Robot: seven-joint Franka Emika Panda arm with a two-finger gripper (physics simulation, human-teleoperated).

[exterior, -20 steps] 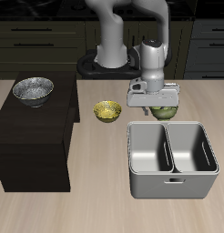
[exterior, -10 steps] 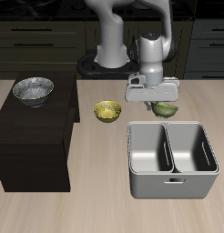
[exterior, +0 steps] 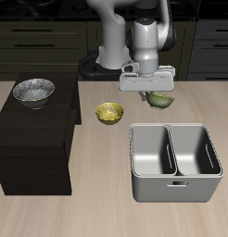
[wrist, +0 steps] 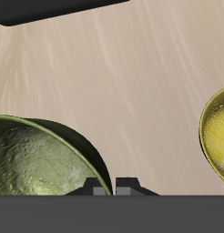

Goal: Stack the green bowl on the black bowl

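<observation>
My gripper (exterior: 158,95) is shut on the green bowl (exterior: 159,99) and holds it tilted in the air above the table, behind the grey double bin. In the wrist view the green bowl (wrist: 36,157) shows its mottled inside close up, with the fingers mostly hidden. The black bowl (exterior: 33,91), with a silvery speckled inside, sits on top of the dark cabinet (exterior: 32,148), well away from the gripper.
A small yellow-gold bowl (exterior: 109,113) sits on the table between the cabinet and the gripper; it also shows in the wrist view (wrist: 218,135). A grey two-compartment bin (exterior: 175,162) stands nearer the table's front edge.
The gripper has risen with the green bowl, lifting it off the table, and shifted slightly toward the cabinet side.
</observation>
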